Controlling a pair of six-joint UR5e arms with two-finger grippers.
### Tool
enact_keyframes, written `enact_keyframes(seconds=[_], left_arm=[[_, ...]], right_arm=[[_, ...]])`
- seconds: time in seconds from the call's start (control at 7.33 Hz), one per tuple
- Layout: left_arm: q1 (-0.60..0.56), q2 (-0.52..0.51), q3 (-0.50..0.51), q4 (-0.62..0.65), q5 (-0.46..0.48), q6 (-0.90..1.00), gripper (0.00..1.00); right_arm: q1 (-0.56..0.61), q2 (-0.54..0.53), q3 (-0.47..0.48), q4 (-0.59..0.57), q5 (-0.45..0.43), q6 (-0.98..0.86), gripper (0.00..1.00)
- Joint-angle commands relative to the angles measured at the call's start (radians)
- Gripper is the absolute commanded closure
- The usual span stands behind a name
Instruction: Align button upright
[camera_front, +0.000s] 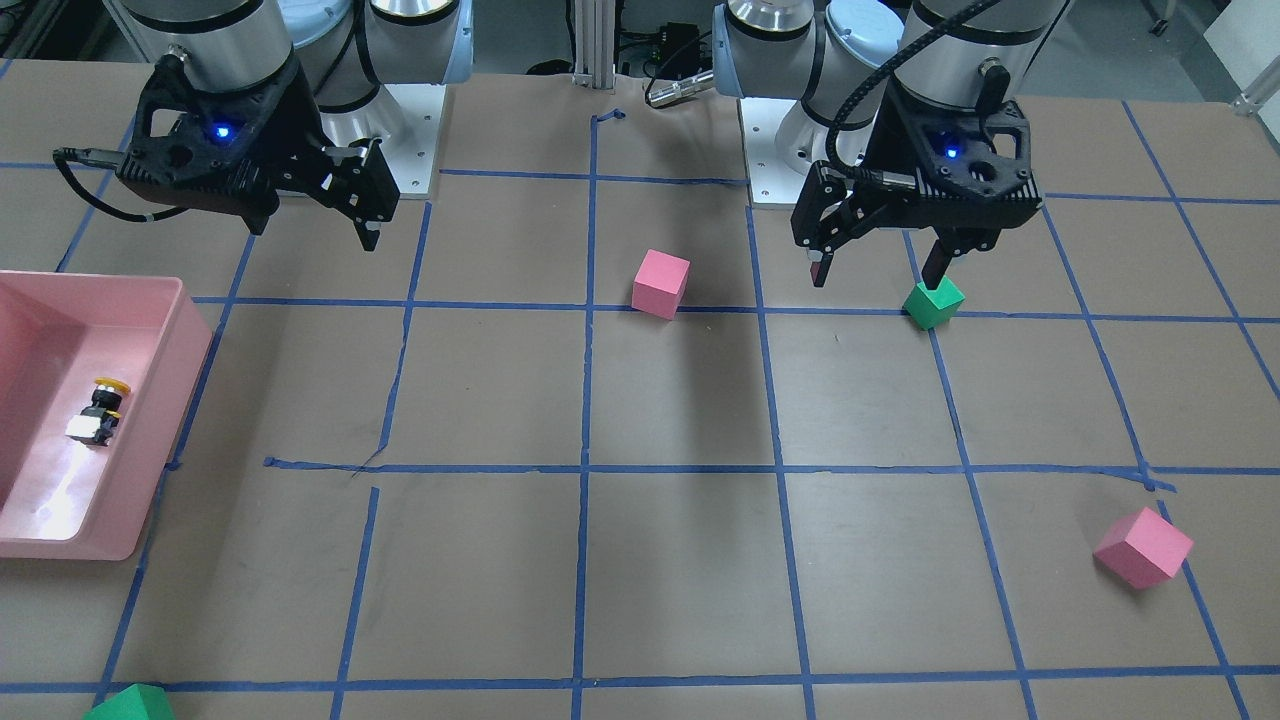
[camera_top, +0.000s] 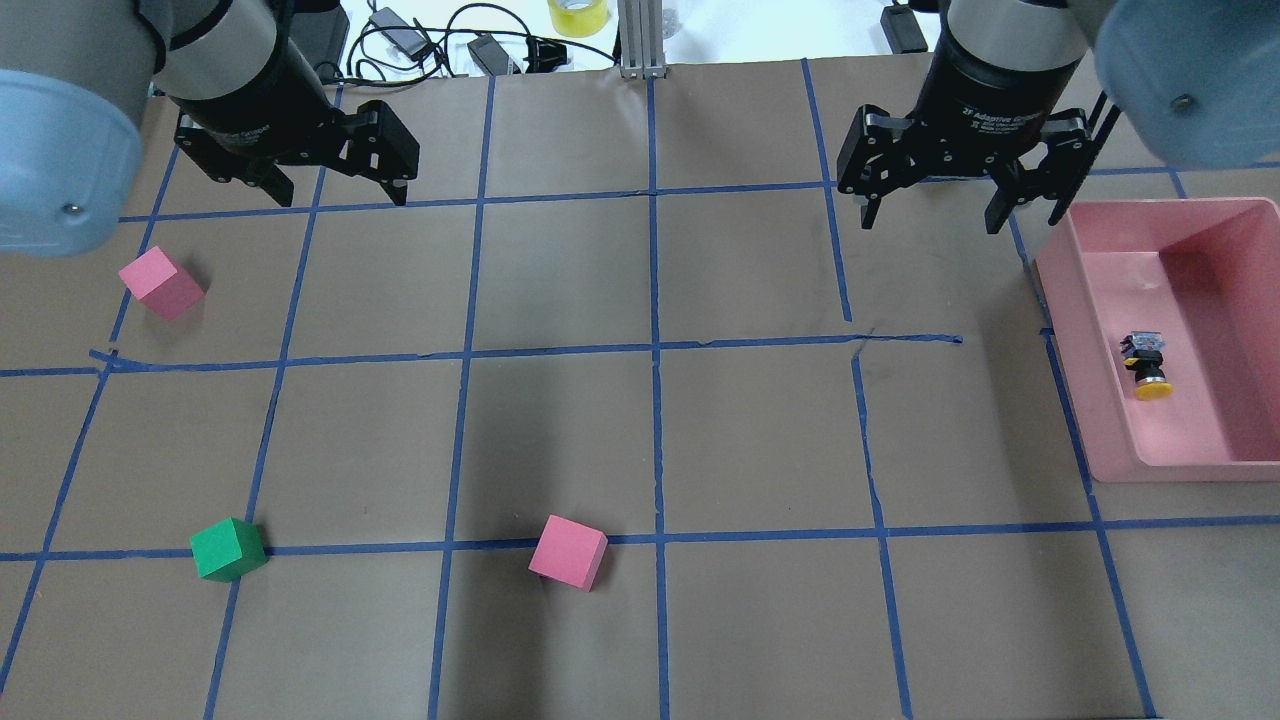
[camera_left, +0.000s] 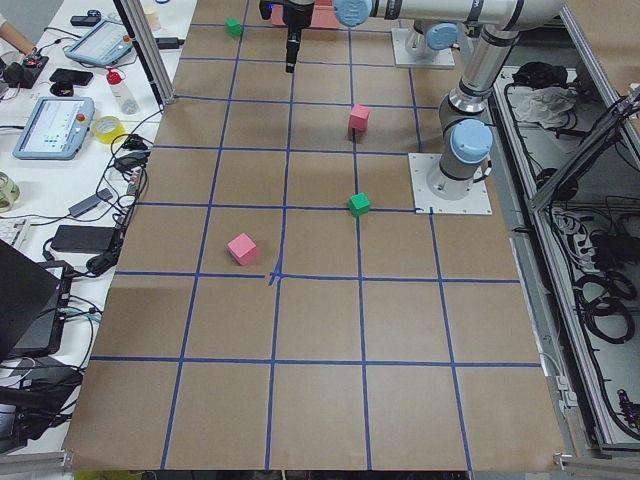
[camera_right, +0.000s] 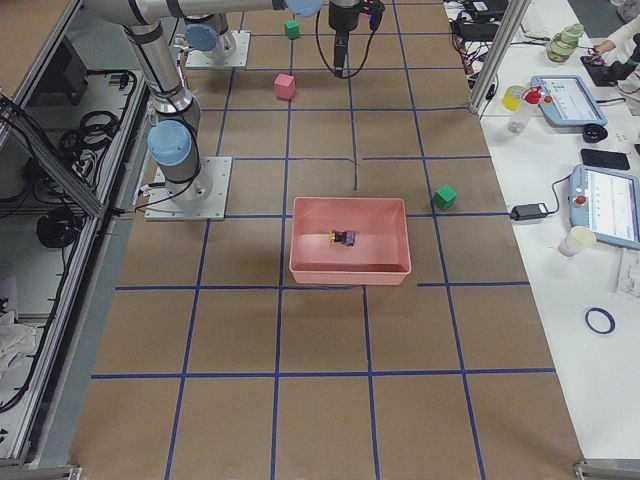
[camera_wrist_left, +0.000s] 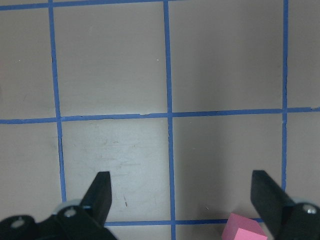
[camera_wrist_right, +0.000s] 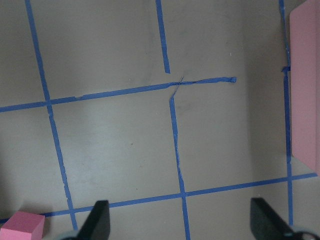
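Positions read left to right as seen from the overhead camera.

1. Left fingers (camera_top: 392, 160): spread apart and released, nothing between them. They hang above the left half of the counter (camera_top: 760, 440), clear of its surface.
2. Pink cube (camera_top: 160, 283): on the counter near the left edge, turned askew to the blue tape grid.
3. Green cube (camera_top: 228, 549): on the counter, nearer the robot, touching a tape line.
4. Second pink cube (camera_top: 568, 552): near the centre line, lying across the same tape line, well apart from the green cube.
5. Right fingers (camera_top: 862, 185): spread apart and released, empty. They hang above the counter just to the left of the bin.
6. Pink bin (camera_top: 1075, 340): open-topped, standing on the right side of the counter.
7. Button (camera_top: 1146, 365): inside the pink bin, on its floor, apart from the walls. It lies on its side, not upright; the yellow cap points toward the robot and the whitish base block points away. Neither set of fingers touches it.
8. Second green cube (camera_right: 445, 196): on the counter beyond the bin, on the side away from the robot.
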Motion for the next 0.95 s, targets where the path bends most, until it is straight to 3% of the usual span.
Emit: enact_keyframes(seconds=[0.0, 0.82], left_arm=[[0.0, 0.0, 0.0, -0.001, 0.0, 0.0, 0.0], [0.002, -0.005, -0.002, 0.002, -0.001, 0.0, 0.0]], right_arm=[[0.0, 0.0, 0.0, -0.002, -0.005, -0.004, 0.0], [-0.001, 0.026, 0.005, -0.023, -0.002, 0.001, 0.0]])
